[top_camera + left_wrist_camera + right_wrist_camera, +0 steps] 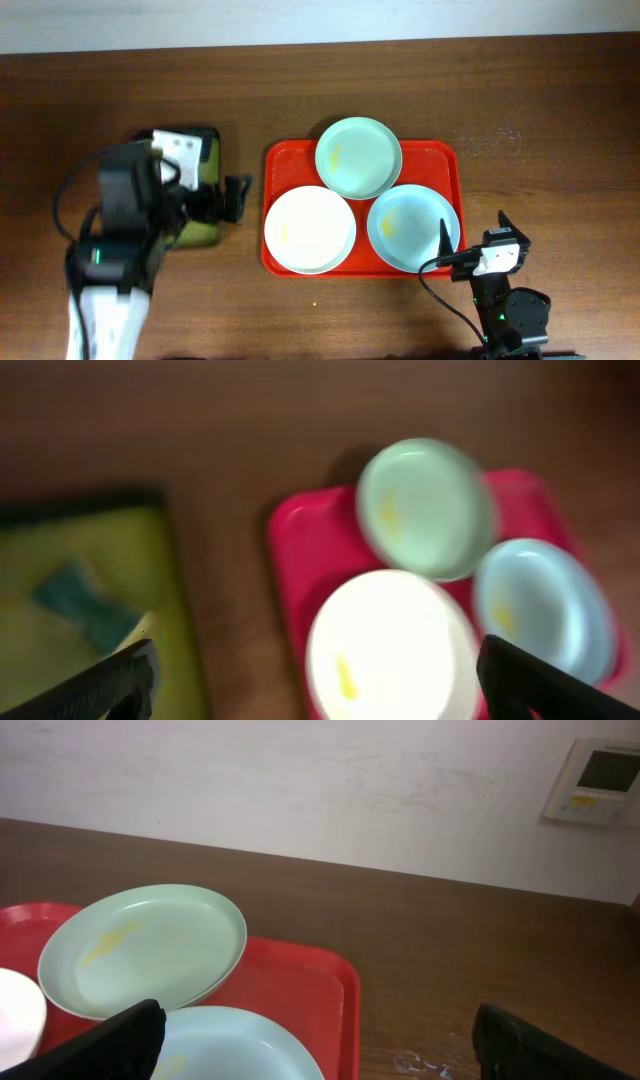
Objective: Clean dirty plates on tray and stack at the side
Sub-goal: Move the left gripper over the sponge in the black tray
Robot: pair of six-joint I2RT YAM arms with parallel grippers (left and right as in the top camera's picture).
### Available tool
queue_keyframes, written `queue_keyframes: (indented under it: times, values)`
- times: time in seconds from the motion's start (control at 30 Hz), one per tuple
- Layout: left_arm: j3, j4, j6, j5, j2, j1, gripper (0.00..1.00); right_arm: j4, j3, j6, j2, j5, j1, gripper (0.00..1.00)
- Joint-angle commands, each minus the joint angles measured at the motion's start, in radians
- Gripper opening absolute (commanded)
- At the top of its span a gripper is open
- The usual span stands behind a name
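Note:
The red tray (285,160) lies mid-table with three plates in it: pale green (358,157) at the back, white (309,229) front left, pale blue (413,228) front right. Each has a small yellow smear. My left gripper (238,198) is open and empty, just left of the tray. The blurred left wrist view shows its fingers (320,685) spread over the white plate (390,645), with the green (425,510) and blue (545,610) plates beyond. My right gripper (473,232) is open and empty at the tray's front right corner. Its wrist view shows its fingers (330,1050) over the blue plate (240,1045) and behind it the green plate (145,950).
A smaller black-rimmed tray with a yellow-green inside (205,235) sits left of the red tray, partly under my left arm. It holds a teal sponge-like piece (80,605). Bare wooden table lies right of the red tray. A wall with a control panel (595,780) stands behind.

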Motion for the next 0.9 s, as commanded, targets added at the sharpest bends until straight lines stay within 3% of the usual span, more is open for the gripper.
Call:
queue_keyframes:
  times: [0.0,0.2,0.53,0.73,0.87]
  values:
    - [0.088,-0.033,-0.018,-0.177,0.144,0.048,0.99,-0.002,-0.008,0.011,-0.007,0.012,-0.006,0.99]
    - [0.089,0.003,-0.019,-0.134,0.283,0.168,0.99,-0.002,-0.008,0.011,-0.007,0.012,-0.006,0.99]
    - [0.089,-0.014,-0.021,-0.126,0.394,0.177,0.99,-0.002,-0.008,0.011,-0.007,0.012,-0.006,0.99]
    - [0.089,0.005,-0.358,-0.487,0.425,0.177,0.99,-0.002,-0.008,0.011,-0.007,0.012,-0.006,0.99]
    - [0.089,0.021,-0.374,-0.49,0.427,0.177,0.99,-0.002,-0.008,0.011,-0.007,0.012,-0.006,0.99]
